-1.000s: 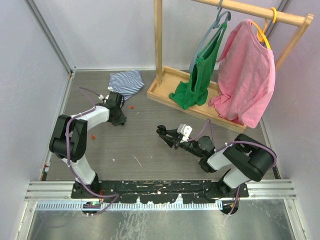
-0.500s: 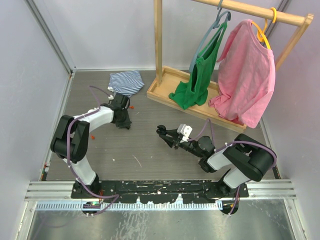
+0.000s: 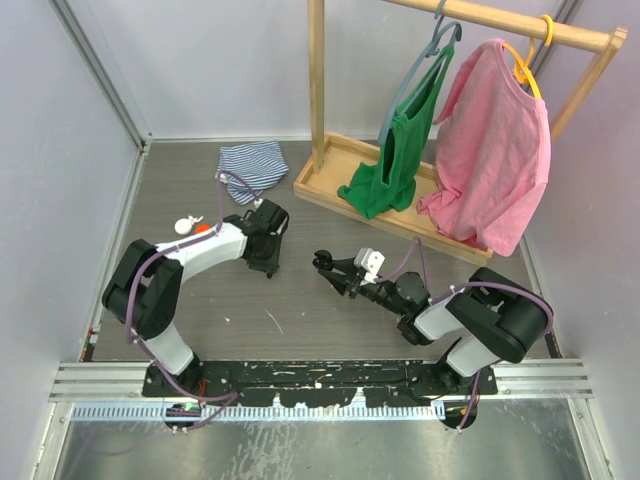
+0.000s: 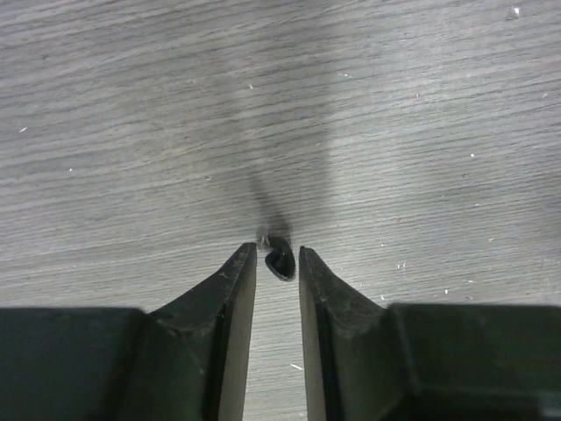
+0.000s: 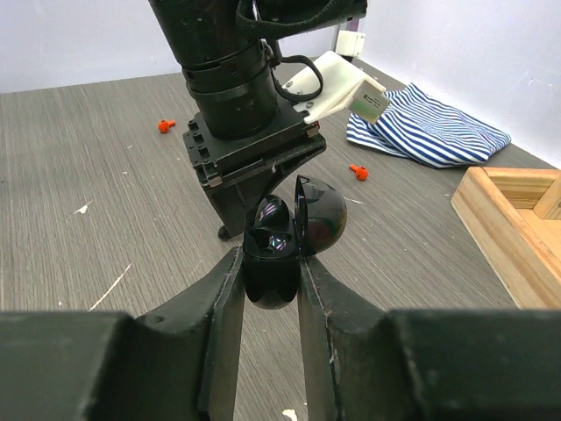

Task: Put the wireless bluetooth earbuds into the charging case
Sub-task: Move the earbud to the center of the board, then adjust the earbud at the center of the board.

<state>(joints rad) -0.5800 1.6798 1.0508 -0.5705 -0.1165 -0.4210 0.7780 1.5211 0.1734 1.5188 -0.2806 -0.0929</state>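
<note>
A tiny black earbud (image 4: 280,261) sits pinched between the tips of my left gripper (image 4: 278,250), just above the grey table, with its shadow beyond it. In the top view my left gripper (image 3: 268,266) points down near the table's middle. My right gripper (image 5: 272,263) is shut on the glossy black charging case (image 5: 273,250), whose lid (image 5: 321,217) stands open to the right. In the top view the case (image 3: 322,262) lies a short way right of the left gripper. Two orange earbuds (image 5: 164,125) (image 5: 358,171) lie on the table behind.
A striped cloth (image 3: 252,162) lies at the back left. A wooden rack base (image 3: 330,185) with a green shirt (image 3: 395,160) and a pink shirt (image 3: 495,140) stands at the back right. A small white object (image 3: 184,225) lies left of the left arm.
My left arm has swung right and nearer, from beside the striped cloth to just left of the case. The right arm and the case have not moved.
</note>
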